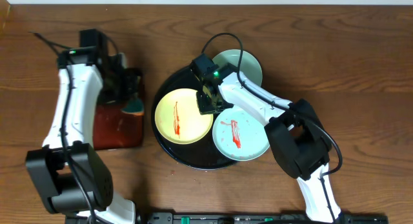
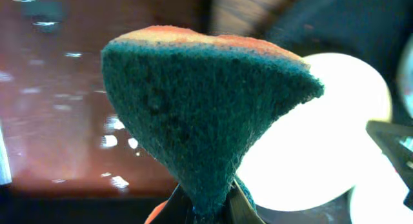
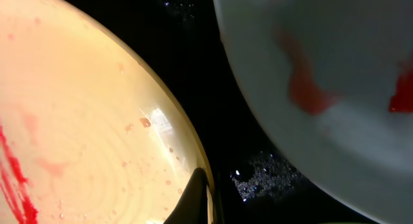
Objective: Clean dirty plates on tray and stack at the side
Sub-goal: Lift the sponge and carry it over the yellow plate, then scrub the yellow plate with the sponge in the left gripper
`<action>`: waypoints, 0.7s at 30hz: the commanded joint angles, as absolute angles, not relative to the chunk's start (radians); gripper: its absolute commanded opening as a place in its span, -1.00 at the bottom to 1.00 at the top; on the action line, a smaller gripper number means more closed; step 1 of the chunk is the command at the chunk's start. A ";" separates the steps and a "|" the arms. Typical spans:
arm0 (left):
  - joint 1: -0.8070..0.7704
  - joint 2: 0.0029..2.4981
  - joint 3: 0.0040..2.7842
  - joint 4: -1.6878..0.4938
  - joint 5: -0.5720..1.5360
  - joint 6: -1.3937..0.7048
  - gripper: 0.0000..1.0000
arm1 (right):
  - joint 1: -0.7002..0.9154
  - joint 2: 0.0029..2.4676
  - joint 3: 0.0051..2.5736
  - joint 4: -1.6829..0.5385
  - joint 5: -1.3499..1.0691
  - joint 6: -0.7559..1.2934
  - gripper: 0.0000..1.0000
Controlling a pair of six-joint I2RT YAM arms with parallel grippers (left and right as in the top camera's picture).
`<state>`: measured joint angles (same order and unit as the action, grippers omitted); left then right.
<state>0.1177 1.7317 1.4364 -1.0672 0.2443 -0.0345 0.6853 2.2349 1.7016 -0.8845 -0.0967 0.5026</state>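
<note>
Right gripper [image 1: 210, 100] sits low over the middle of the tray [image 1: 169, 88], jaws mostly hidden under its own wrist. The right wrist view shows two dark fingers, one on each side of the rim of the yellow plate [image 1: 184, 116]. Jaws are shut; cannot tell whether it grips. The yellow plate lies on the tray's left half, round, glossy, with red streaks, its right rim directly under the gripper. The streaked blue-green plate [image 1: 241, 135] is on the tray's right side, reaching its rim, just right of the gripper. It is blurred and cut off in the right wrist view. The far blue-green plate [image 1: 248, 61] is at the tray's back-right rim, partly covered by the right arm, so whether it rests on the rim is unclear. The tray is black with a raised rim and wet specks. Left gripper [image 2: 206, 210], left of the tray, is pinched tight on a sponge [image 2: 200, 114] with a coarse green pad and an orange edge, folded fan-like. It is above the rectangular tray [image 1: 113, 130], which has a reddish inside.
</note>
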 commanded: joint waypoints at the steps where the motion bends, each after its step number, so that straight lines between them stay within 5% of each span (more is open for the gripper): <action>1: 0.027 1.732 1.378 -1.064 0.299 -0.130 -0.85 | 0.693 2.278 1.700 -0.876 -0.140 0.492 -0.97; 10: -0.146 1.734 1.147 -0.824 0.160 -0.367 -0.85 | 0.694 2.278 1.700 -0.883 -0.140 0.492 -0.97; 21: -0.220 1.773 1.019 -0.622 0.126 -0.394 -0.85 | 0.695 2.278 1.700 -0.886 -0.139 0.492 -0.97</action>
